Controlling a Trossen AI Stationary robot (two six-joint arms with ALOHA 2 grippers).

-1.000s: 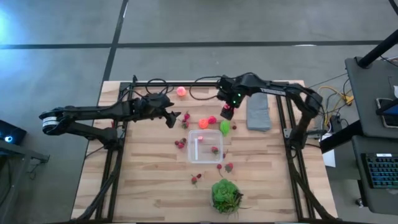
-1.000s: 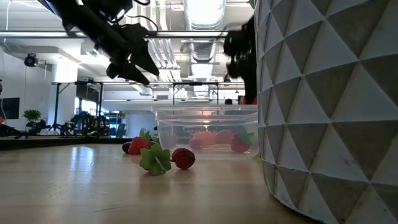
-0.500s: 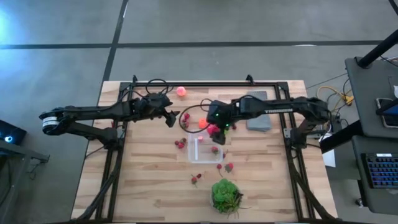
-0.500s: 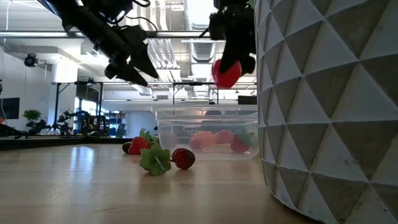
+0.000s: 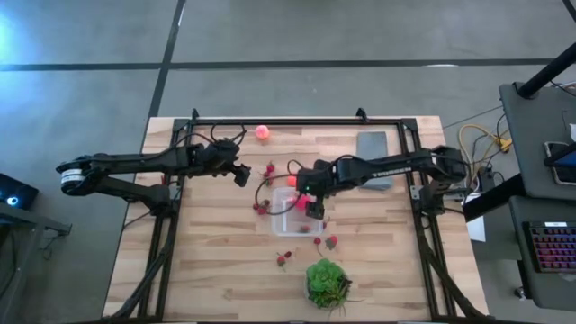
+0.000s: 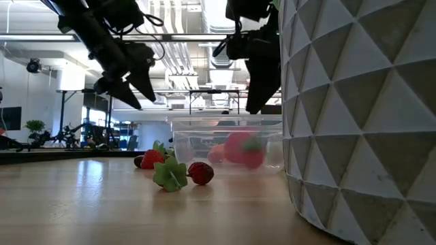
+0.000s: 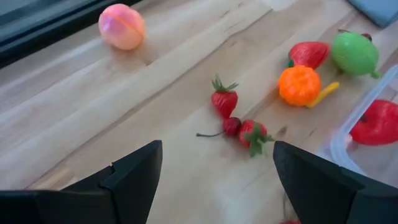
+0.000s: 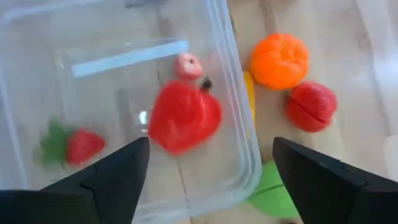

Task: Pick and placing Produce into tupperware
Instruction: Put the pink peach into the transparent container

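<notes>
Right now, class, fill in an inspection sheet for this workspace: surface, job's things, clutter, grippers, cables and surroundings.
Surface: wooden table, inside a black frame.
Job's things: clear container holds a red fruit, a strawberry and a small pink piece; orange, pink peach and berries lie outside on the wood.
Clutter: grey slab; leafy green bunch.
Grippers: right gripper open above the container; left gripper open, above the wood left of the container.
Cables: black loops on the grippers.
Surroundings: grey floor; desk with keyboard.
</notes>
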